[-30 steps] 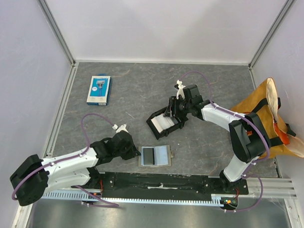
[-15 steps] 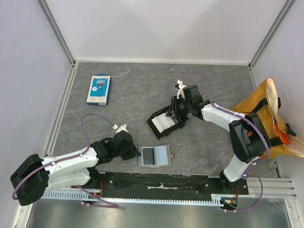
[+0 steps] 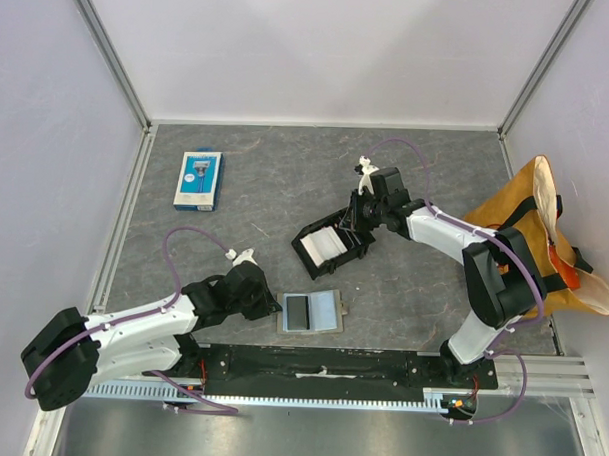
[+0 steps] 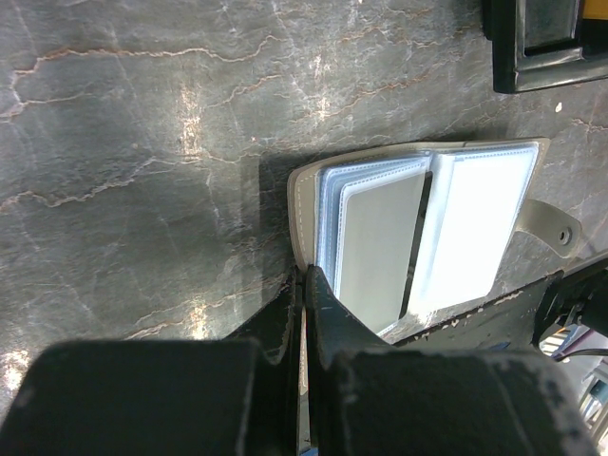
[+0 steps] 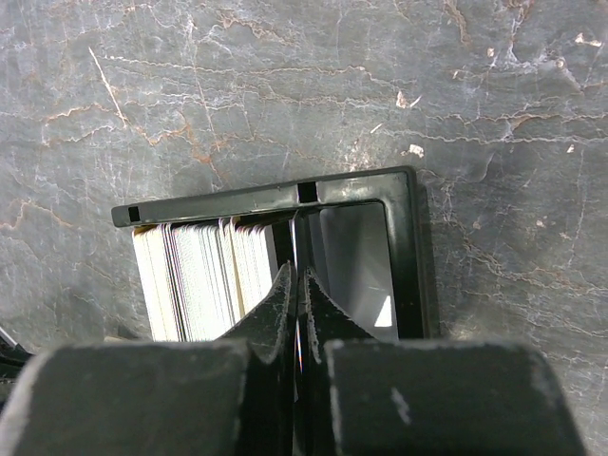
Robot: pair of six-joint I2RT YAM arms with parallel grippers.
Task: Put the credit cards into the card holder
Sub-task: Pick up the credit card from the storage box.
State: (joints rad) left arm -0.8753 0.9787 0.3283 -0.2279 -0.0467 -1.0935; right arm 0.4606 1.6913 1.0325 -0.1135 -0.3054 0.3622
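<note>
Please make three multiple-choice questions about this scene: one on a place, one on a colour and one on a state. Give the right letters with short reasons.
1. In the top view, where does the blue-and-white pack lie?
A. On the far left part of the table
B. Inside the tray
C. On top of the card holder

2. What colour is the tray that holds the credit cards?
A. Red
B. Black
C. White

3. In what state is the card holder?
A. Folded shut
B. Lying open with its clear pockets up
C. Standing upright on its edge

Answers:
1. A: the blue-and-white pack lies alone on the table, far and left of everything else.
2. B: the tray has black walls around the credit cards.
3. B: the card holder lies flat with both halves spread and its pockets showing.
</note>
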